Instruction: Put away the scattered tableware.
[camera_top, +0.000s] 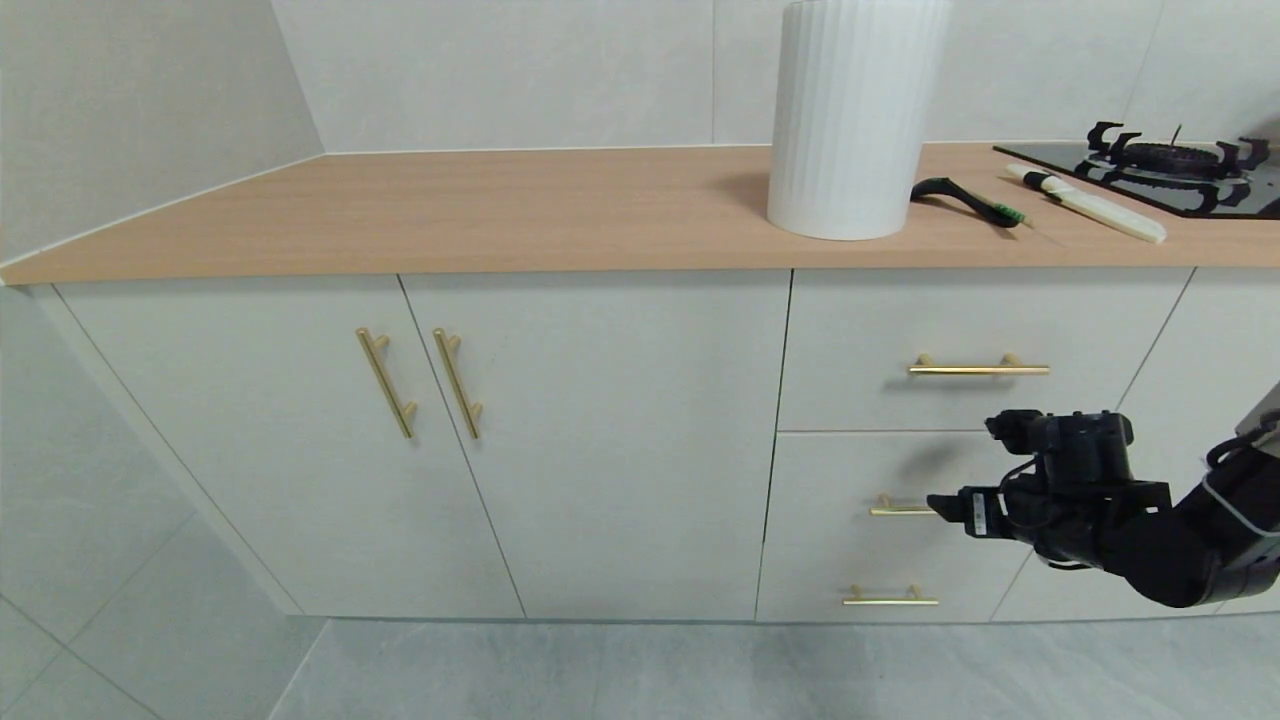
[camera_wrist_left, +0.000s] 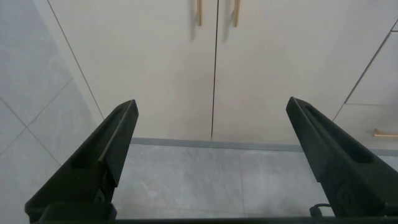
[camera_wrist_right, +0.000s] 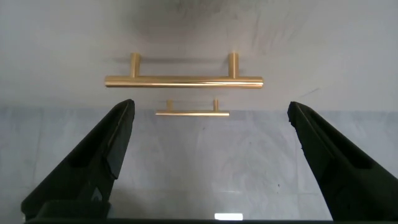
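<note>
The right gripper (camera_top: 955, 503) has its fingers (camera_wrist_right: 112, 143) spread wide and empty. They point at the middle drawer handle (camera_wrist_right: 183, 81), low down and to the right of the white ribbed canister (camera_top: 850, 120); whether a tip touches the handle cannot be told. The right arm (camera_top: 1190, 550) comes in low from the right, its forearm roughly level and aimed at the drawer front. The bottom drawer handle (camera_top: 890, 600) lies beneath the gripper and the top drawer handle (camera_top: 978, 369) above it.

The left gripper (camera_wrist_left: 211, 109) also has its fingers (camera_wrist_left: 99, 155) spread and holds nothing. It faces the cupboard doors (camera_wrist_left: 217, 68) and the grey tiled floor (camera_wrist_left: 199, 174), below and left of the canister.

On the wooden counter (camera_top: 450, 210), a black-handled utensil (camera_top: 965, 200) lies just right of the canister. A white knife-like utensil (camera_top: 1090, 205) lies farther right, beside the gas hob (camera_top: 1170, 165). Pale tiled walls (camera_top: 500, 70) close the corner behind.
</note>
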